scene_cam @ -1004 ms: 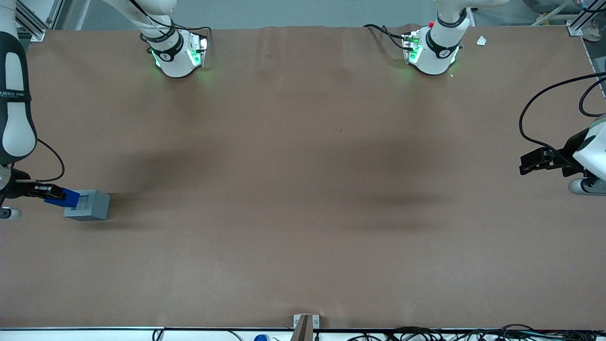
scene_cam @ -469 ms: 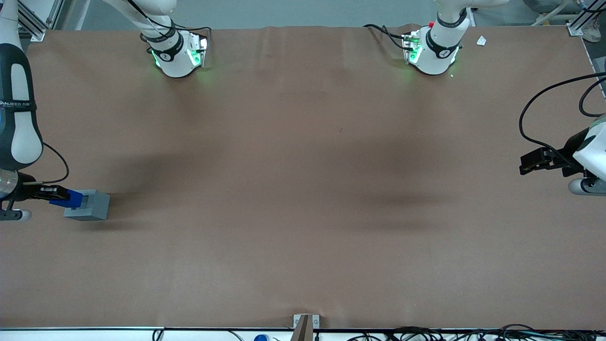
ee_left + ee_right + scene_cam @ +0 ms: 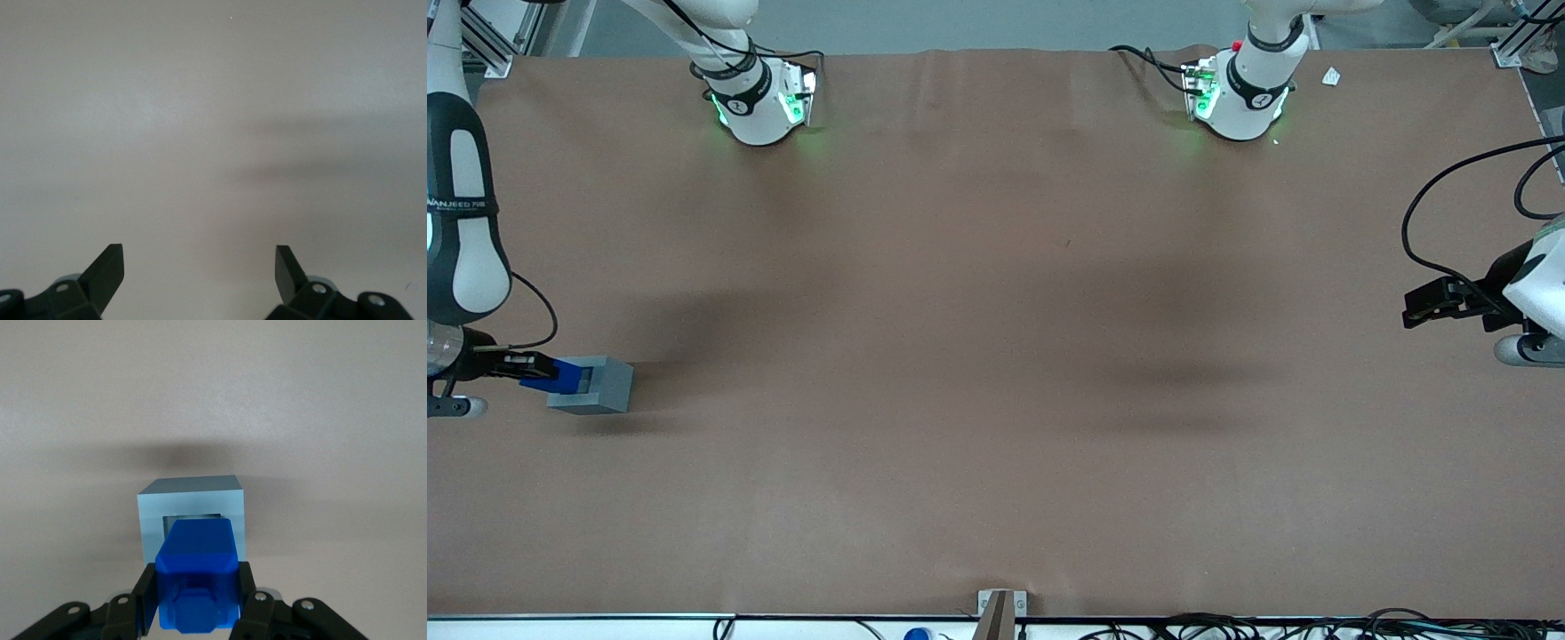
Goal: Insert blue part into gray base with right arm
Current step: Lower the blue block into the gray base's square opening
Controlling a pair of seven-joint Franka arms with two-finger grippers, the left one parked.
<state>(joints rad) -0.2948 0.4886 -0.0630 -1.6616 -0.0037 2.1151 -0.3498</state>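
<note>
Clamping the blue part [image 3: 198,573], the gripper [image 3: 198,600] partly hides the gray base [image 3: 192,497] recess.

Unclear lettering on arm band [image 3: 461,204]

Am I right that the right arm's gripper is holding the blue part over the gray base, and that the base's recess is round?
Not quite: the right wrist view shows the recess in the gray base is square. The rest holds: the gripper grips the blue part over it.
</note>
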